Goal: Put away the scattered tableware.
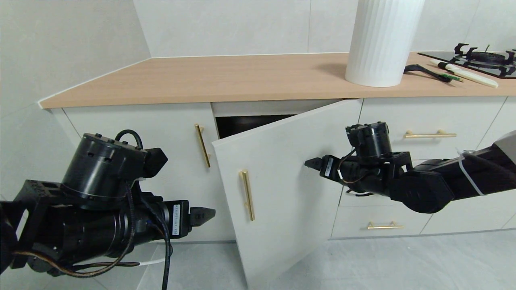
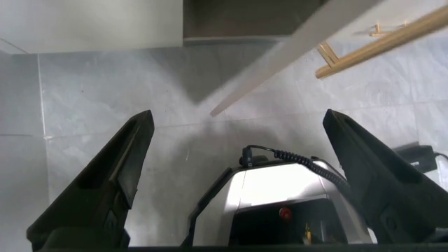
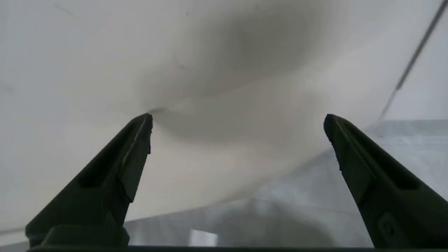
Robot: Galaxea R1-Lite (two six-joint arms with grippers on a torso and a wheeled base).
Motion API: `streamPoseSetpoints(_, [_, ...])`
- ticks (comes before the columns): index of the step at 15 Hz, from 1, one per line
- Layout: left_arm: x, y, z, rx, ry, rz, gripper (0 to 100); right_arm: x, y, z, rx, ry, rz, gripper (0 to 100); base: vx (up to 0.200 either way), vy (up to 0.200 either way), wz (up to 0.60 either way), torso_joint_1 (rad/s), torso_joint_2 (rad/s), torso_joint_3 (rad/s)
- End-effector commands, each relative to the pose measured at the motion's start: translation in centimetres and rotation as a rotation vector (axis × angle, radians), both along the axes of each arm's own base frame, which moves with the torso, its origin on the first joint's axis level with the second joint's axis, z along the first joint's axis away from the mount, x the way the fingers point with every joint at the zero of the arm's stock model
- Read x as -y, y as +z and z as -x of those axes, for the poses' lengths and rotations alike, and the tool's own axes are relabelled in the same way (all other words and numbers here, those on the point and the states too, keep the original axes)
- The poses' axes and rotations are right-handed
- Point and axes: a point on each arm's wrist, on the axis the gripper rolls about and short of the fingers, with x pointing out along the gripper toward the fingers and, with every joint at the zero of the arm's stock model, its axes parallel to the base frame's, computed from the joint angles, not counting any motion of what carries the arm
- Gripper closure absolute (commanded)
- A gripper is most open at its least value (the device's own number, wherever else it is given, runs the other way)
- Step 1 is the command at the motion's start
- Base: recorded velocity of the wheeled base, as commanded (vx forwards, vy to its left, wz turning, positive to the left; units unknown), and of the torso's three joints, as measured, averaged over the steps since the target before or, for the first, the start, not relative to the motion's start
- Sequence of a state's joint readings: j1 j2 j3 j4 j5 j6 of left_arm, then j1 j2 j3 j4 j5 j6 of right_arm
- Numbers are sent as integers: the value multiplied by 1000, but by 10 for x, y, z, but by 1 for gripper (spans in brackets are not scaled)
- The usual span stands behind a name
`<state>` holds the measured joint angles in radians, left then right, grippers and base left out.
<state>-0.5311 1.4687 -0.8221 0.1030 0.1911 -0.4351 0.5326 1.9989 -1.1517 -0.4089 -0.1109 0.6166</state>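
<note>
Cabinet door (image 1: pixel 290 181) ajar, swung partway out below the countertop (image 1: pixel 201 78). Right gripper (image 1: pixel 312 163) has its fingers spread wide, tips right at the door's outer face; contact unclear. Left gripper (image 1: pixel 205 215) is likewise spread, low and left of the door's gold handle (image 1: pixel 247 195). Tableware — a black utensil (image 1: pixel 427 72) and a white-handled one (image 1: pixel 463 73) — lies on the countertop between the ribbed white vase (image 1: pixel 381 40) and the hob (image 1: pixel 483 58).
</note>
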Motion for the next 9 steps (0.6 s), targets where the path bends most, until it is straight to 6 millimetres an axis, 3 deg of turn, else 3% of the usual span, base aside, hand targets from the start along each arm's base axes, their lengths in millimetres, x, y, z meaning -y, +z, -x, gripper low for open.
streamPoseSetpoints(1, [0, 0, 0, 0, 1, 0, 0, -4, -2, -9, 1, -30, -22, 0, 0, 0, 0, 0, 0, 0])
streamPoseSetpoints(9, [0, 0, 0, 0, 1, 0, 0, -20, -6, -47, 75, -257, -69, 0, 0, 0, 0, 0, 0, 0])
